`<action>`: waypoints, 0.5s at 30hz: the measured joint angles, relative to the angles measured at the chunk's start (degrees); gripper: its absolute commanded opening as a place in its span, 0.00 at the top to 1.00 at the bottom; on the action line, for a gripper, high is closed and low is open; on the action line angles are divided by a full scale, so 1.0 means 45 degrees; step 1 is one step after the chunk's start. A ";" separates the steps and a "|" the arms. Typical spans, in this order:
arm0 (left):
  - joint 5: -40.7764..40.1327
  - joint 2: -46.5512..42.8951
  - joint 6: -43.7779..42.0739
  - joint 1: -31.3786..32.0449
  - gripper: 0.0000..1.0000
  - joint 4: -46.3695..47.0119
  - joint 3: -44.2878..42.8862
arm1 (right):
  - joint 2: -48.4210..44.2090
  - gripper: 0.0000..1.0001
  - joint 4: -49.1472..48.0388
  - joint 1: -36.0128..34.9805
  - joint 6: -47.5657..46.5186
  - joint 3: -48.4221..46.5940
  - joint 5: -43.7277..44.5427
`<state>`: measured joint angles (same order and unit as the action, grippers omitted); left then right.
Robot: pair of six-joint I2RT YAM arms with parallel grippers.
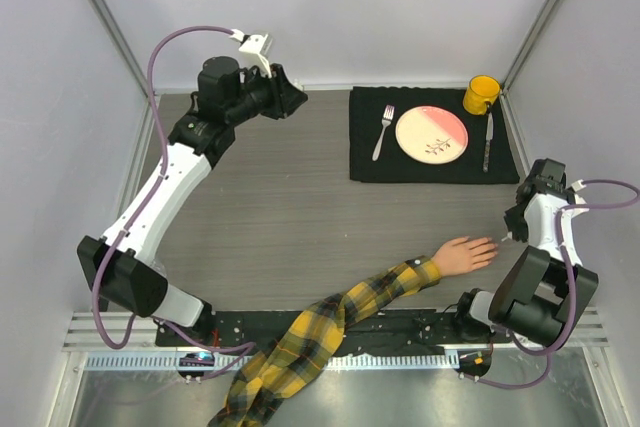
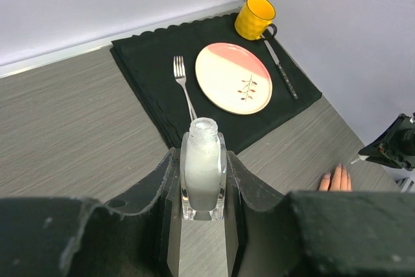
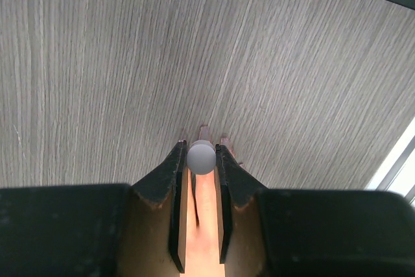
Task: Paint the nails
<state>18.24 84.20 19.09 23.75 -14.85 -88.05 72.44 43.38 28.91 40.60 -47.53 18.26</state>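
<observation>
A peach mannequin hand with a yellow-and-black plaid sleeve lies flat on the table at the front right, fingers pointing right. My right gripper hovers over its fingertips. In the right wrist view it is shut on a round grey cap directly above the middle finger; the tiny nails peek out past the jaws. The brush is hidden under the cap. My left gripper is raised at the back left, shut on a small clear open bottle of pale polish.
A black placemat at the back right carries a fork, a pink-and-cream plate, a knife and a yellow mug. White walls enclose the table on three sides.
</observation>
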 measured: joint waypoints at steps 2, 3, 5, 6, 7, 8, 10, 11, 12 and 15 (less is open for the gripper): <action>0.0087 0.0044 0.0010 -0.0044 1.00 0.0000 -0.0005 | 0.0068 1.00 -0.0097 0.0010 0.0005 0.0049 -0.0039; 0.0112 0.0063 0.0015 -0.0063 1.00 0.0000 -0.0005 | 0.0083 1.00 -0.0121 0.0010 0.0005 0.0087 -0.0068; 0.0209 0.0083 0.0044 -0.0117 1.00 0.0005 -0.0005 | 0.0102 1.00 -0.0238 0.0010 0.0010 0.0219 -0.0160; 0.0253 0.0097 0.0053 -0.0141 1.00 0.0005 -0.0005 | 0.0126 1.00 -0.0325 0.0010 0.0010 0.0291 -0.0214; 0.0291 0.0112 0.0058 -0.0160 1.00 0.0010 -0.0010 | 0.0146 1.00 -0.0413 0.0010 0.0015 0.0364 -0.0257; 0.0316 0.0126 0.0063 -0.0185 1.00 0.0010 -0.0010 | 0.0170 1.00 -0.0500 0.0010 0.0015 0.0432 -0.0296; 0.0340 0.0155 0.0063 -0.0214 1.00 0.0010 -0.0010 | 0.0272 1.00 -0.0607 0.0010 0.0015 0.0520 -0.0369; 0.0340 0.0160 0.0063 -0.0223 1.00 0.0010 -0.0010 | 0.0330 1.00 -0.0631 0.0010 0.0015 0.0534 -0.0389; 0.0340 0.0165 0.0063 -0.0223 1.00 0.0010 -0.0010 | 0.0398 1.00 -0.0690 0.0010 0.0019 0.0559 -0.0427; 0.0355 0.0165 0.0063 -0.0223 1.00 0.0010 -0.0010 | 0.0495 1.00 -0.0748 0.0010 0.0019 0.0573 -0.0466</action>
<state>19.84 84.95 19.38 22.74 -14.81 -88.09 74.67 40.01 28.95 40.69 -44.95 16.16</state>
